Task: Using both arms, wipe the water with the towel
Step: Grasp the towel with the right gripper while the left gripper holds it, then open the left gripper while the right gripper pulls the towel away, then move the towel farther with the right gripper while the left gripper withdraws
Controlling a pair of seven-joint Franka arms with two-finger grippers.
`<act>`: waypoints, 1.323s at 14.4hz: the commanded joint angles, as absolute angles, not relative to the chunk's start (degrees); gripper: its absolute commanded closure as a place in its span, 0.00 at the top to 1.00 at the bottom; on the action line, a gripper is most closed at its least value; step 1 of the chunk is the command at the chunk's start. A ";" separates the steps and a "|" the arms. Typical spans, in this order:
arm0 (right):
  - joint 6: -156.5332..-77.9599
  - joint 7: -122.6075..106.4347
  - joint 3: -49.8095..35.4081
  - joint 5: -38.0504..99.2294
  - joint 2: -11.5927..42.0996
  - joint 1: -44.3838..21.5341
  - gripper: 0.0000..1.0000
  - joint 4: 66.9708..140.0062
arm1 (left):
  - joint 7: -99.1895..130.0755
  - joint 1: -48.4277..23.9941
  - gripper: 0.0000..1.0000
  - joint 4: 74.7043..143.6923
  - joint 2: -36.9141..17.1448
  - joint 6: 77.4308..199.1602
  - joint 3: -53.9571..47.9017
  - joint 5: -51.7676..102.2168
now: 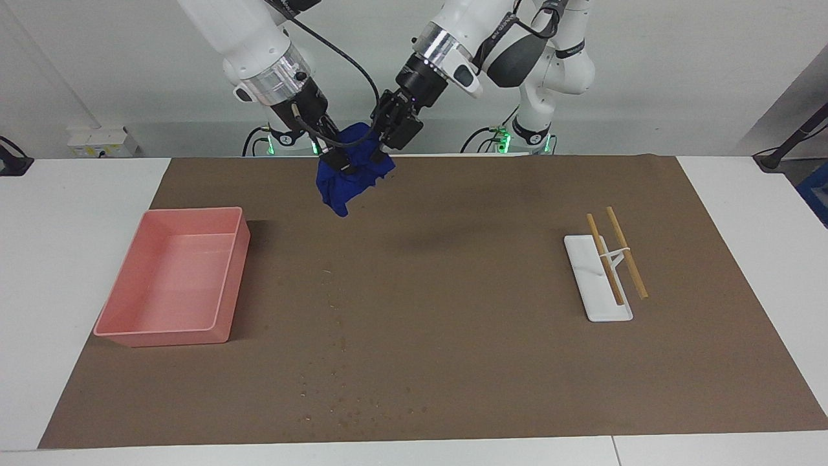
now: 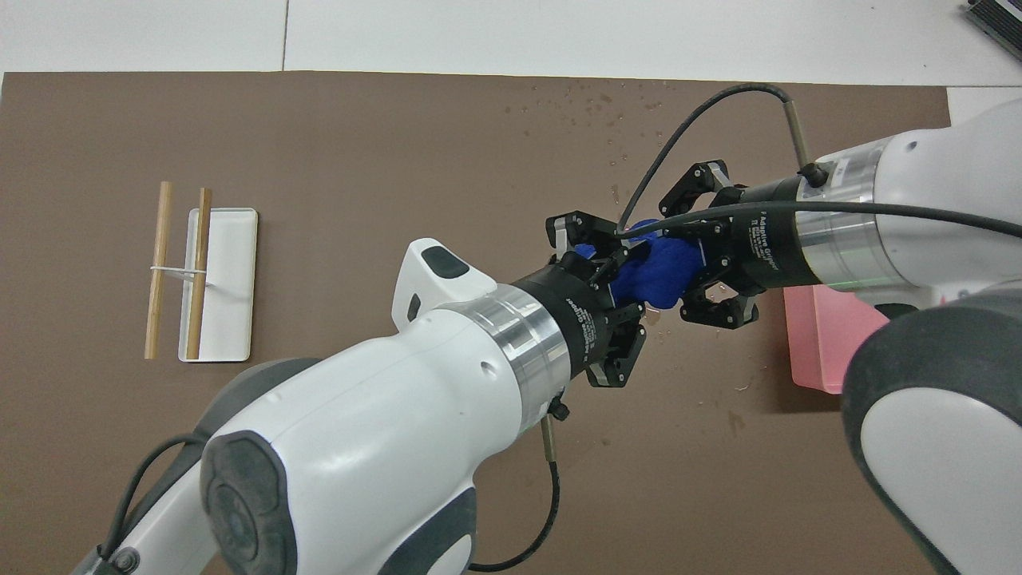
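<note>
The blue towel (image 1: 352,176) hangs bunched in the air between both grippers, over the brown mat. My right gripper (image 1: 340,162) is shut on one side of it and my left gripper (image 1: 383,146) is opening on the other side. In the overhead view the towel (image 2: 656,271) sits between the left gripper (image 2: 619,275) and the right gripper (image 2: 680,257). The water (image 1: 343,401) is a scatter of tiny droplets on the mat, around and below the towel; it also shows in the overhead view (image 2: 591,104).
A pink tray (image 1: 129,338) stands on the mat toward the right arm's end. A white tray (image 1: 598,312) with two banded wooden sticks (image 1: 625,254) across it lies toward the left arm's end. The brown mat (image 1: 453,272) covers most of the table.
</note>
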State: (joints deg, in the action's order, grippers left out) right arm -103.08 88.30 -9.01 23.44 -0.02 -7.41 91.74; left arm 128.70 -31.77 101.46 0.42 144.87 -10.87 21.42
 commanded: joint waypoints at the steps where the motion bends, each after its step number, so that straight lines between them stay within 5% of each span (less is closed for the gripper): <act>1: -105.29 85.97 -8.97 23.21 0.00 -6.68 0.00 92.02 | 129.11 -26.21 1.00 101.16 2.98 137.57 -10.90 20.22; 4: -108.62 82.02 -8.96 18.82 0.26 -5.63 0.00 92.63 | 121.94 -20.76 1.00 101.07 4.48 130.98 -10.90 20.04; 10: -125.92 73.14 -9.05 11.26 11.14 -4.92 0.00 90.88 | 101.99 -11.80 1.00 101.43 5.71 119.55 -10.90 20.04; 19: -150.09 55.31 -8.70 3.87 46.81 -5.10 0.00 65.33 | 58.41 3.78 1.00 102.92 8.79 100.73 -10.81 12.69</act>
State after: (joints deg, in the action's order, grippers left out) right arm -147.33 59.49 -8.28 5.20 38.72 -5.26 74.39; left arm 65.01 2.48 101.41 6.79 103.13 -10.18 16.68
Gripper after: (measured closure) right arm 0.824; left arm 0.000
